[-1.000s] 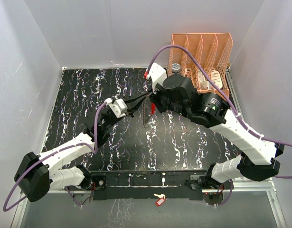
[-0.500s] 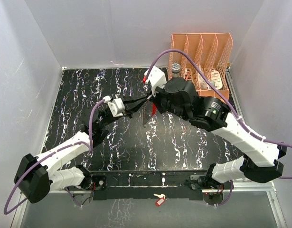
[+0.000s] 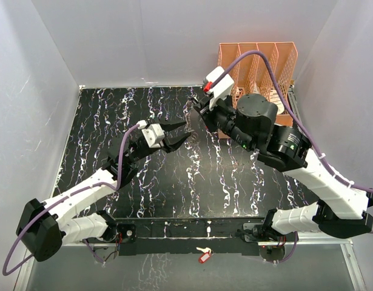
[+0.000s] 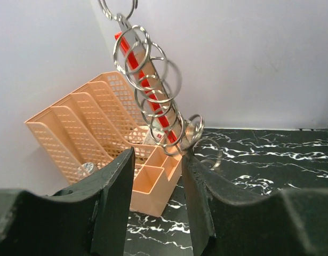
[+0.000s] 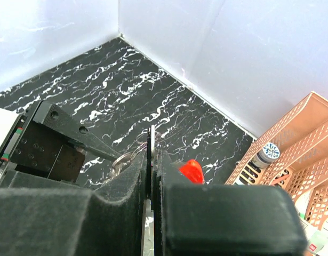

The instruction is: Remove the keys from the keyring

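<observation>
My right gripper [image 5: 152, 156] is shut on the thin edge of the keys [image 5: 152, 140], held up in the air; in the top view it [image 3: 197, 112] is at the back middle. The red piece of the keyring [image 5: 191, 172] sticks out beside its jaws. In the left wrist view the red piece [image 4: 136, 63] hangs slanted with a string of silver rings [image 4: 153, 93] around it. My left gripper [image 4: 158, 154] is open just below them, and the lowest ring [image 4: 194, 130] lies at its right fingertip. In the top view my left gripper [image 3: 184, 133] is a short way in front of the right one.
An orange slotted organizer [image 3: 259, 73] stands at the back right, with a small capped bottle [image 5: 268, 153] in it. A lone pale key with a red tag [image 3: 202, 254] lies on the near ledge between the arm bases. White walls enclose the black marbled table [image 3: 113, 121].
The right gripper has lifted straight up with the keys, which no longer hang in the top view. The left gripper has opened and the two have parted.
</observation>
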### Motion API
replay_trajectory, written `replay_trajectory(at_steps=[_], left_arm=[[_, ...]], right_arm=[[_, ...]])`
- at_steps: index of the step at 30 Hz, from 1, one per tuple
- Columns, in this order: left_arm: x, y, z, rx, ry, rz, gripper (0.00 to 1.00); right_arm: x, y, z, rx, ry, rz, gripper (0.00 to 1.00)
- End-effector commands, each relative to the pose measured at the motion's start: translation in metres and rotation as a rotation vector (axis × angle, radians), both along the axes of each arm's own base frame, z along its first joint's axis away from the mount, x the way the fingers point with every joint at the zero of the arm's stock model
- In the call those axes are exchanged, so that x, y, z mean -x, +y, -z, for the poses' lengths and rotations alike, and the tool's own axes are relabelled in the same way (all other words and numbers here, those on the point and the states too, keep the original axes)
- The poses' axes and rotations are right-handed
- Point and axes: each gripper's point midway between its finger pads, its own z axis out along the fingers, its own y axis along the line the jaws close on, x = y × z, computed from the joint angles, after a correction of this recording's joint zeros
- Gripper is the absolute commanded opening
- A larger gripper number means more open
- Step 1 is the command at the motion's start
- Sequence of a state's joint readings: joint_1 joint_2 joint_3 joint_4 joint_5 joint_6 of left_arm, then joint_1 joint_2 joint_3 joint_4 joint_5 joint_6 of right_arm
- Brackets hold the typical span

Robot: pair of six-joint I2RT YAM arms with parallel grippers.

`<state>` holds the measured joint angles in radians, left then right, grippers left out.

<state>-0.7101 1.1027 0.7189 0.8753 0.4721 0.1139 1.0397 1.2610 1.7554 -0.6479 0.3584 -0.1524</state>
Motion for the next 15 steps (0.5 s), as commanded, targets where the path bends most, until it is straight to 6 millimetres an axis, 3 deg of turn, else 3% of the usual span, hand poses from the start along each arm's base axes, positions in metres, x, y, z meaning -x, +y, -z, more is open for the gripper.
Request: replay_trajectory(at_steps=[1, 9, 15], left_arm=[[-0.006, 0.017, -0.016, 0.014, -0.068, -0.113, 0.40], [-0.021, 0.041, -0.019, -0.046, -0.100, -0.273, 0.47], [-0.032, 0.091, -0.036, -0.073, -0.117, -0.532, 0.50]], right_arm=[[-0.001, -0.008, -0.044, -0.132, -0.085, 0.024, 0.00], [-0.003, -0.005, -0.041, -0.121, -0.083, 0.028, 0.00], [-0.005, -0.001, -0.038, -0.119, -0.076, 0.023, 0.00]])
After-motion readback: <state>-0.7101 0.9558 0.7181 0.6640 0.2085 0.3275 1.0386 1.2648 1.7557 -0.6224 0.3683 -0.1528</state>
